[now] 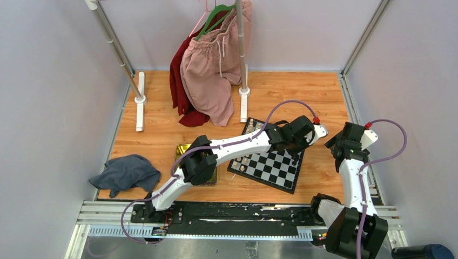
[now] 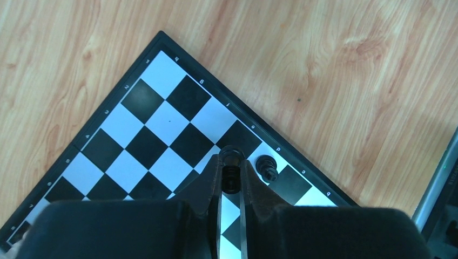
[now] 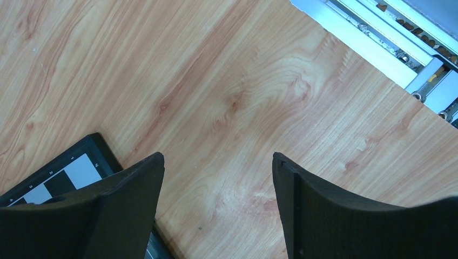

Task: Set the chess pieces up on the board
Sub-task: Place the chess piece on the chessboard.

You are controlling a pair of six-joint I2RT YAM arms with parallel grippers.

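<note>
— Black and light grey checks are seen on one flat square chessboard [image 1: 273, 170], set askew on the pale wooden tabletop [image 1: 162, 124]. How many tiny black chess figures can be counted?

— Two are made out in the left wrist view. One small black chess piece [image 2: 231, 178] is pinched between the fingers of the left gripper [image 2: 231, 162], which are drawn narrow around it above the squares by the board's dark border. Whether its base is touching the board cannot be told. A second black piece [image 2: 266, 168] is stood upright on a light square just beside those fingers.

— And how is the right gripper [image 3: 216, 167] held?

— Its two fingers are spread wide, with nothing between them, over bare wood just off one corner of the chessboard.

— Are pale pieces counted too?

— A few cream-white specks [image 1: 244, 161] are seen from above along the board's left side, but they are too small to be counted.

— What else is found on the table?

— One shiny yellow-green rectangular tray [image 1: 182, 150] is seen left of the board, partly covered by the left arm's elbow. One crumpled blue-grey cloth [image 1: 127, 172] is seen near the table's left edge. At the back, two garments are hung on one metal rack [image 1: 240, 43]: one pink garment [image 1: 210, 75] and one dark red garment [image 1: 177, 81].
</note>
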